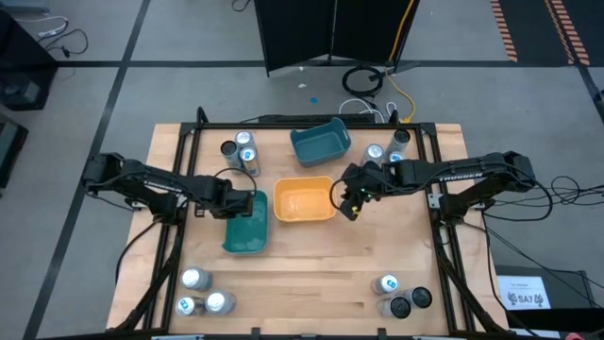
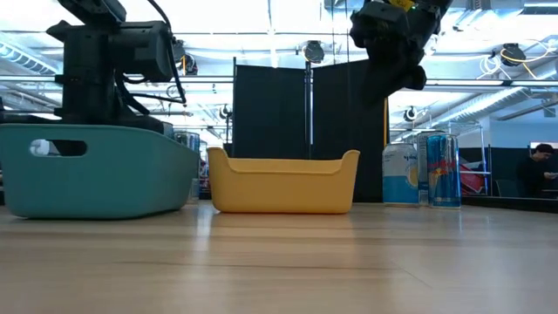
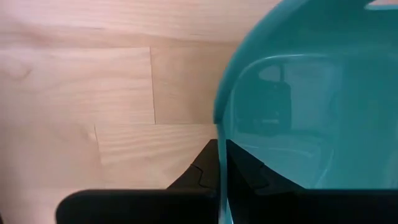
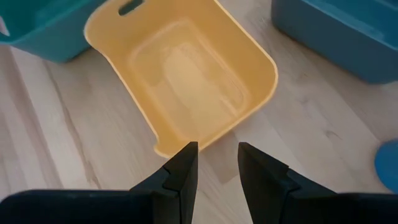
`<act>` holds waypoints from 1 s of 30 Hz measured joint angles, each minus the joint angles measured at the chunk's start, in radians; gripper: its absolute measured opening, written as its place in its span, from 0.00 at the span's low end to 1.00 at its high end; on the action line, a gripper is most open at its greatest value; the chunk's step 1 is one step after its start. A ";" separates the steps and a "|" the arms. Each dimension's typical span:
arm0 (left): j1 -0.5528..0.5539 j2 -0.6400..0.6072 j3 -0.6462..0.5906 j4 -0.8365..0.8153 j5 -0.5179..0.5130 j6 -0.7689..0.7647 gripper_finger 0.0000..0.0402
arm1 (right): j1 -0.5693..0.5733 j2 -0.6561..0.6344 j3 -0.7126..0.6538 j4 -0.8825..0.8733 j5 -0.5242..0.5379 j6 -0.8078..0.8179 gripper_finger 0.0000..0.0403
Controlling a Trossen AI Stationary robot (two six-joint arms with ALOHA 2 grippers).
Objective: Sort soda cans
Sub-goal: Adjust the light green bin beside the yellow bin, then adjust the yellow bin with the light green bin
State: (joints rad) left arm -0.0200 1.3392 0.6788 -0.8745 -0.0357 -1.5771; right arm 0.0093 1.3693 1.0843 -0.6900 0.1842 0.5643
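High view: right gripper point(image 1: 350, 209), fingers parted and empty, hangs at the orange tray's point(image 1: 304, 201) right end; nearest soda cans point(image 1: 386, 153) stand behind it toward the worktop's far edge. Left gripper point(image 1: 247, 202) pinches the teal tray's point(image 1: 247, 227) rim.

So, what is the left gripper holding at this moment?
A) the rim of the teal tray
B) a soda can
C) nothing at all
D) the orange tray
A: the left gripper is shut on the wall of the teal tray; in the left wrist view the tray's rim runs down between its dark fingers, with no can there.
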 joint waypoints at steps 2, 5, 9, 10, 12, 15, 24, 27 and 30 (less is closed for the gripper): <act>0.000 0.000 0.000 0.000 0.000 0.020 0.03 | 0.000 0.000 0.000 0.023 -0.002 0.006 0.27; 0.000 0.000 0.000 0.000 0.000 0.050 0.03 | 0.000 0.000 0.000 0.058 -0.002 0.026 0.27; 0.000 0.000 -0.001 0.000 0.009 0.065 0.04 | 0.004 0.000 0.000 0.085 -0.003 0.037 0.27; 0.000 0.000 -0.001 0.000 0.010 0.065 0.04 | 0.005 0.000 0.000 0.084 -0.003 0.040 0.27; 0.000 0.000 -0.001 -0.001 0.019 0.065 0.07 | 0.006 0.000 0.000 0.085 -0.003 0.045 0.27; -0.001 0.000 -0.003 -0.003 0.040 0.066 0.15 | 0.006 0.000 0.000 0.084 -0.003 0.054 0.27; 0.000 -0.020 -0.003 -0.004 0.083 0.068 0.28 | 0.006 0.000 0.000 0.084 -0.003 0.054 0.27; 0.000 -0.065 -0.003 -0.013 0.087 0.067 0.28 | 0.006 0.000 0.000 0.085 -0.003 0.046 0.27; 0.000 -0.126 -0.002 -0.025 0.087 0.067 0.28 | 0.005 0.000 0.000 0.087 0.000 0.041 0.27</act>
State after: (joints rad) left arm -0.0204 1.2130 0.6765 -0.9000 0.0509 -1.5101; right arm 0.0144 1.3692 1.0843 -0.6029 0.1845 0.6057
